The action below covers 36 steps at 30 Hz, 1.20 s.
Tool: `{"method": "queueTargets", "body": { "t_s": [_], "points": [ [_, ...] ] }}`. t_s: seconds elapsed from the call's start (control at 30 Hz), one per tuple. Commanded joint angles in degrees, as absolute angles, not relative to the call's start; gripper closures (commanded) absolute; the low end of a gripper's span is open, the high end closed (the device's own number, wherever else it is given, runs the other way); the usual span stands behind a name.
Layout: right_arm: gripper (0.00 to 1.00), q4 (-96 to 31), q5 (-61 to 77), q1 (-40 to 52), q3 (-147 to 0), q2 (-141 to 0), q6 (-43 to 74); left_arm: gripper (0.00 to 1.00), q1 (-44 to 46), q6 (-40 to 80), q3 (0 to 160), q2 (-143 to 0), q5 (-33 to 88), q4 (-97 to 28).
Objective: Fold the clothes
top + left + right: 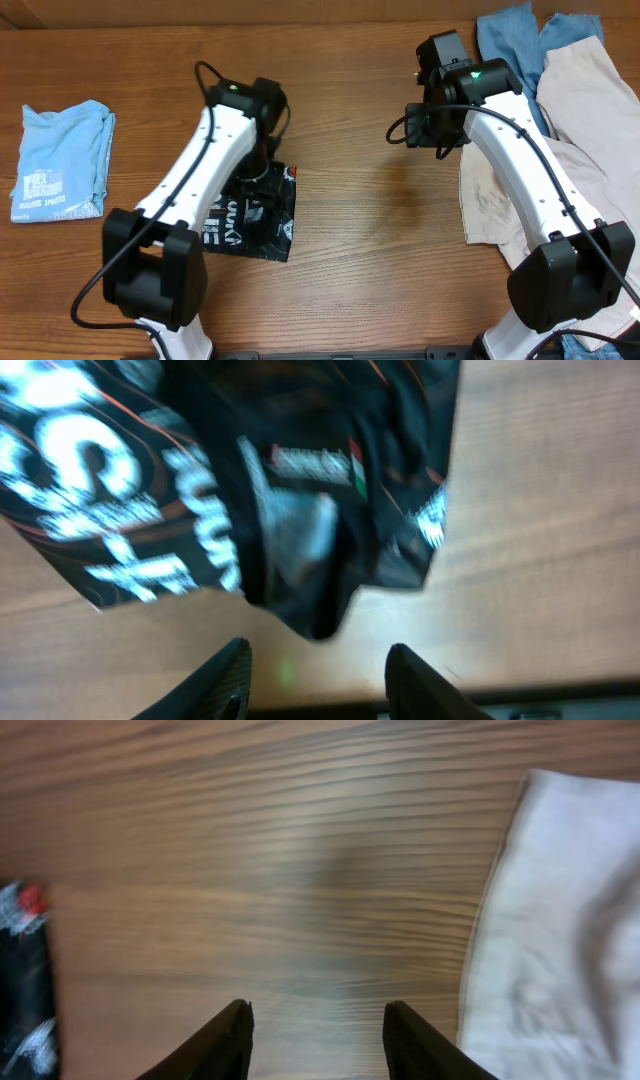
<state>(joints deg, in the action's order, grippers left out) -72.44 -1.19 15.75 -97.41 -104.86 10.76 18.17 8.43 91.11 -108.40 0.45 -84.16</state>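
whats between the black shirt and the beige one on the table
Only bare wooden table lies between the black garment and the beige garment; the overhead view shows it.

Probably a robotics lab: two arms (215, 150) fixed at a wooden table (370, 230) strewn with clothes (600, 100).

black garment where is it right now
The black garment lies left of centre in the overhead view, beneath the left gripper, with the folded light blue shirt further left.

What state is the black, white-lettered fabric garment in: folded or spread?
Folded: the black white-lettered garment lies as a small compact bundle, layers overlapping.
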Motion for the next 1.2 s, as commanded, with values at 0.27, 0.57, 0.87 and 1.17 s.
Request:
{"method": "queueTargets", "body": {
  "t_s": [0.27, 0.57, 0.87, 1.17],
  "points": [
    [0.55, -65.1, 27.64, 26.61, -97.84, -106.06, -6.46, 0.51, 2.83, 15.7, 87.11, -105.43, -0.32, -74.35],
    [0.56, -52.42, 28.8, 38.79, -97.71, -112.97, 4.84, 0.56, -4.99, 14.55, 76.14, -106.63, 2.02, -64.42],
    [0.52, -43.81, 27.07, 40.88, -97.71, -122.06, 4.89, 0.55, -5.61, 13.3, 69.69, -106.94, 2.0, -57.82],
    [0.52, -41.54, 25.52, 40.93, -97.71, -128.07, 4.49, 0.53, -5.61, 13.3, 66.94, -106.94, 2.0, -55.4]
  ]
}}
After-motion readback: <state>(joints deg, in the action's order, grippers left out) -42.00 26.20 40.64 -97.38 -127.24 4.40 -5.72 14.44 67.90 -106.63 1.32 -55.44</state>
